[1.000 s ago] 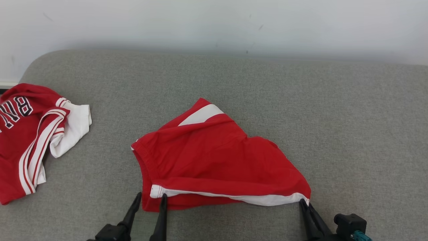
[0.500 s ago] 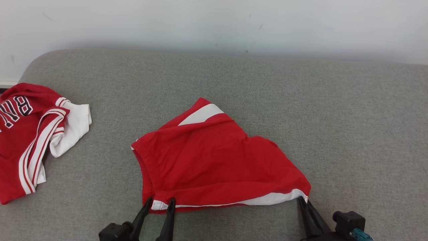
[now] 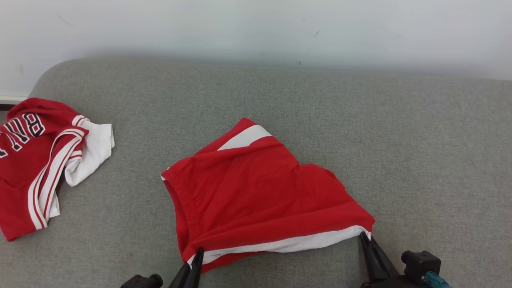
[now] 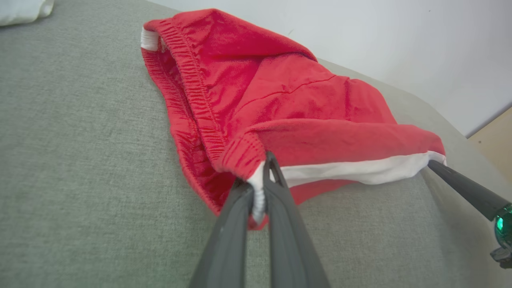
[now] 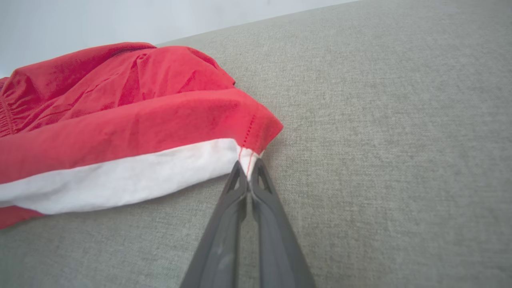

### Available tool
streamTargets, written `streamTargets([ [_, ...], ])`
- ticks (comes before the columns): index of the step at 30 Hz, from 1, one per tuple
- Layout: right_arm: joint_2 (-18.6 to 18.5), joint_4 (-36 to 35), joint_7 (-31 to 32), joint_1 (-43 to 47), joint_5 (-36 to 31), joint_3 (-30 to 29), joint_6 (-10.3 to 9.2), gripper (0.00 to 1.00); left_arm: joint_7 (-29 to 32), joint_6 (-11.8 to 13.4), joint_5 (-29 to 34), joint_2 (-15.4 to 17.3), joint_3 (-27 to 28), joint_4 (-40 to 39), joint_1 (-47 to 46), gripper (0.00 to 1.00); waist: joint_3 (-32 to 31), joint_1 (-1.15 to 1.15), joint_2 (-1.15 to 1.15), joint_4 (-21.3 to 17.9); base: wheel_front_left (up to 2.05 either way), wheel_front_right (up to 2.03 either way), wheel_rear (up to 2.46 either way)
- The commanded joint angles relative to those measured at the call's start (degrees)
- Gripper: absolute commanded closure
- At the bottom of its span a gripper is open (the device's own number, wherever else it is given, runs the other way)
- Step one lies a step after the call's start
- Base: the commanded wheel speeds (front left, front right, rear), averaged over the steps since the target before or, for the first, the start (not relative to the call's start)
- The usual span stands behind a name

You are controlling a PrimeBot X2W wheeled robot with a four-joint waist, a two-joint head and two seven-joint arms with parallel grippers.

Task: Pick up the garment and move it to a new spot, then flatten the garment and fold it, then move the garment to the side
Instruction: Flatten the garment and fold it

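- Shorts, red with white trim, lie at centre frame in your head view, on the grey cushion.
- Your left gripper, bottom edge left of centre: fingers pinched together on the waistband corner.
- Your right gripper, lower right: clamped on the white hem corner.
- White hem runs between your two grips.
- Red jersey sits crumpled at the left edge, well apart from the shorts.
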Motion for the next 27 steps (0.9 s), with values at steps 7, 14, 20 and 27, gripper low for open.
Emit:
streamTargets([
  [7, 0.19, -6.45, -0.03, -1.04, 1.65, -2.2, 0.2, 1.0, -0.19, 0.11, 0.23, 3.23, -1.23, -7.71, -2.33, 1.0, -2.99, 0.0, 0.0, 0.44, 0.0, 0.0, 0.0],
  [14, -2.24, -16.53, -0.01, -5.13, 4.33, -1.39, 0.2, 1.0, -0.19, 0.11, 0.25, 11.99, -2.96, -15.5, -11.05, 1.0, -7.45, 0.0, 0.0, -0.61, 0.0, 0.0, 0.0],
  [20, -7.88, -24.33, -0.02, -13.68, 8.45, 2.17, 0.19, 1.0, 1.53, 0.11, -4.0, 23.46, -4.86, -20.39, -24.92, 1.0, -10.27, 0.0, 0.0, -2.07, 0.0, 0.0, 0.0],
  [27, -12.57, -24.82, 4.63, -26.54, 11.63, 6.26, 0.19, 1.0, 8.19, 0.11, -10.07, 28.82, -9.98, -17.63, -38.73, 1.0, -6.59, 0.0, 0.0, -3.61, 0.0, 0.0, 0.0],
])
